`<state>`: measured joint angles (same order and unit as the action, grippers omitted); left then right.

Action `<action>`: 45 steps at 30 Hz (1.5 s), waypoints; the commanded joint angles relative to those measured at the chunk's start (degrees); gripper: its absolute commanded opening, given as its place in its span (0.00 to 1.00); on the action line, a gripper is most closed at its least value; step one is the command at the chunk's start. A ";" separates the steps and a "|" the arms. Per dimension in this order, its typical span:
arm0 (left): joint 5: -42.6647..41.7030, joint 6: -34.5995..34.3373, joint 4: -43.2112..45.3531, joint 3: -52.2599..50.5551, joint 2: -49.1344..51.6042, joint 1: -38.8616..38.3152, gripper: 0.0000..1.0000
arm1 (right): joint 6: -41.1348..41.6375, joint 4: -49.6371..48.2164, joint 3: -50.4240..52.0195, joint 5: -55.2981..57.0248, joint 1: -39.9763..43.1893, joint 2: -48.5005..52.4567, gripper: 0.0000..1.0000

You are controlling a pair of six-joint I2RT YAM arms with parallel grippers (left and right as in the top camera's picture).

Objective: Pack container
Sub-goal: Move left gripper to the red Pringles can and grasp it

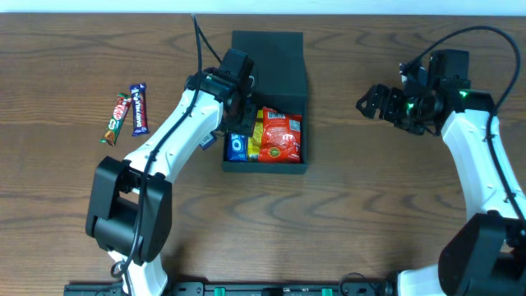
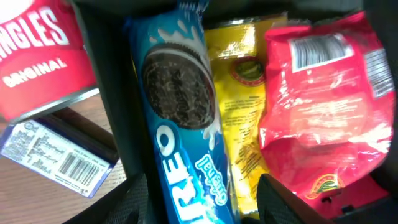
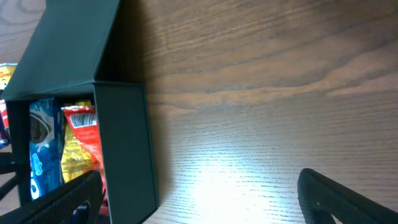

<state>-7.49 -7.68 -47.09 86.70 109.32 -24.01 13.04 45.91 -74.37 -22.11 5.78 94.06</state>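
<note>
The container (image 1: 296, 90) is a dark square box at the table's middle, its flap lid (image 1: 267, 51) folded back. Inside lie a blue Oreo pack (image 1: 237, 146), a yellow packet (image 1: 255, 140) and a red packet (image 1: 281, 136). My left gripper (image 1: 238, 99) hangs over the box's left part. In the left wrist view it (image 2: 205, 208) straddles the Oreo pack (image 2: 180, 106), jaws open, with a gap on each side of the pack. My right gripper (image 1: 374, 103) is open above bare table, right of the box. The right wrist view shows the container's wall (image 3: 124, 149) beside its left finger.
Two candy bars (image 1: 119, 117) (image 1: 138, 108) lie on the wooden table at the far left. A red Pringles can (image 2: 37, 56) and a blue packet with a barcode (image 2: 56, 158) sit just outside the box's left wall.
</note>
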 commanded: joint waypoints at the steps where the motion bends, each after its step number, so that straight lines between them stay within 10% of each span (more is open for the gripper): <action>1: 0.46 -0.02 -0.94 5.44 -0.31 0.37 0.56 | 0.68 0.17 -0.94 -0.66 0.15 -0.81 0.99; 6: 2.23 -0.04 -0.87 8.52 -0.31 0.50 0.47 | 0.66 0.22 -0.94 -0.66 0.15 -0.81 0.99; 10: 7.74 -0.09 -0.63 8.68 -0.28 1.77 0.63 | 0.66 0.24 -0.94 -0.66 0.15 -0.81 0.99; 45: 2.54 -2.62 9.90 8.59 12.46 12.96 0.88 | 0.66 0.15 -0.94 -0.66 0.15 -0.81 0.99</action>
<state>-4.36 -10.50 -37.34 94.50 120.36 -11.07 13.06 46.04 -74.37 -22.28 5.78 94.06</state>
